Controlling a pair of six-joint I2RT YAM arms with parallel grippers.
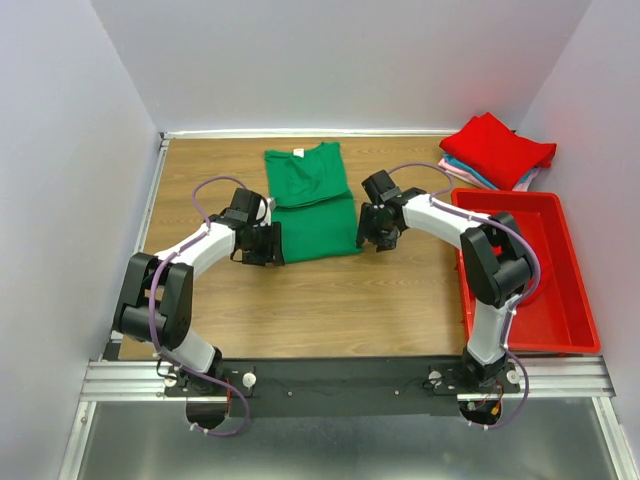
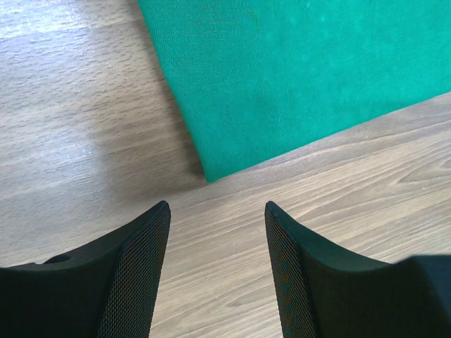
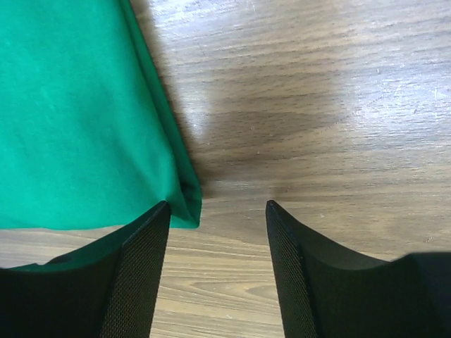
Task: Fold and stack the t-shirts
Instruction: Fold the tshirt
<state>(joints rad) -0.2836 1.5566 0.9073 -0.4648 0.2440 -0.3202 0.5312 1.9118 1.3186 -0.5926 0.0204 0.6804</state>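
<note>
Top view: the green shirt (image 1: 312,200) lies flat on the bench (image 1: 300,310) toward 12 o'clock, neck label (image 1: 297,153) at its far end. A stack (image 1: 497,150) of folded shirts, red over pink and light blue, sits at 2 o'clock beyond the red bin (image 1: 550,270). The left pincer (image 1: 266,244) stands wide and empty at the shirt's 7 o'clock corner. The right pincer (image 1: 378,233), likewise wide and empty, stands at the 5 o'clock corner, whose folded edge lies just beside one finger (image 3: 134,267).
</note>
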